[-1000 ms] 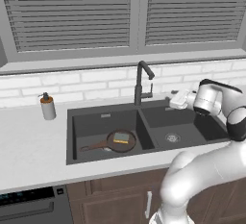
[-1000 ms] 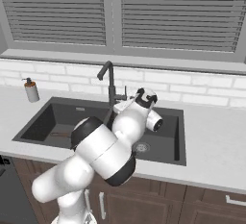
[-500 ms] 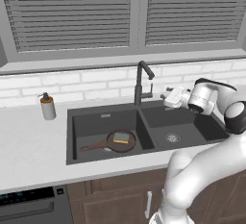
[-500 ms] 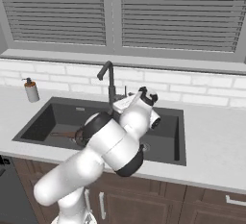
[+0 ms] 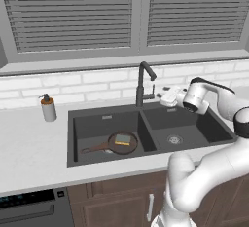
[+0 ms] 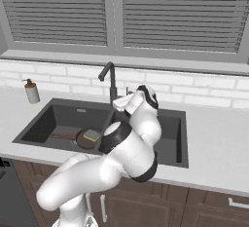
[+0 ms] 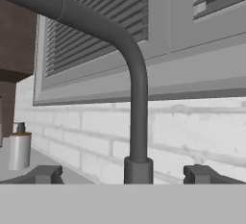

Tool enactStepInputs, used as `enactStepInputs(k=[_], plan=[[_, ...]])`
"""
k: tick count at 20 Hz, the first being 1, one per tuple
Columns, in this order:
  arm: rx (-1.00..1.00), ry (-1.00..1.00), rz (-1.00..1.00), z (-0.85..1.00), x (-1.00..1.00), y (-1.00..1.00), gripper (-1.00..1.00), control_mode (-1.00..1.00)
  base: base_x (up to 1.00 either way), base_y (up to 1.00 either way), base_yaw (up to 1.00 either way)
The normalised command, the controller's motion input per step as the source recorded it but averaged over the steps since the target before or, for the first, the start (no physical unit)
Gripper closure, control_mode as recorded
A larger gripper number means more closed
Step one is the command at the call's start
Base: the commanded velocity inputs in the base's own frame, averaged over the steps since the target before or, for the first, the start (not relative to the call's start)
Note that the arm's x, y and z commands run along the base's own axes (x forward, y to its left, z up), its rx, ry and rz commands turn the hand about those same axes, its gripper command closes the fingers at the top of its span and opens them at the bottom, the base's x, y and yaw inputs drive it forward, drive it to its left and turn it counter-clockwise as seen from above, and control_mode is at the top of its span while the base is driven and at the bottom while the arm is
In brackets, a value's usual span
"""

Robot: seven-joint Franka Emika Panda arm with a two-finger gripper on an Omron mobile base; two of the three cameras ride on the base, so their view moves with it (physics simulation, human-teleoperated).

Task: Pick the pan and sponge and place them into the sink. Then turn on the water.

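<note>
In the left base view, the sink [image 5: 146, 131] is sitting at the centre of the frame, set into the counter [image 5: 29, 148]. The pan [image 5: 119, 143] is lying in the left basin, handle pointing toward the lower left, and the sponge [image 5: 124, 140] is resting in the pan. The faucet [image 5: 142, 85] is standing behind the divider, in front of the brick wall [image 5: 87, 82]. The soap dispenser [image 5: 47, 108] is standing on the counter at centre left. The gripper [image 5: 164, 98] is hanging just right of the faucet, above the right basin.
</note>
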Motion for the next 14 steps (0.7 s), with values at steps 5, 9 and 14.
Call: enactStepInputs(k=[5, 9, 14], plan=[[0.00, 0.00, -0.10, -0.13, 0.29, 0.00, -1.00, -1.00, 0.00, 0.00, 0.00], [0.00, 0.00, -0.14, -0.07, 0.23, 0.04, -1.00, -1.00, 0.00, 0.00, 0.00], [0.00, 0.00, -0.14, -0.02, 0.32, 0.07, -1.00, -1.00, 0.00, 0.00, 0.00]])
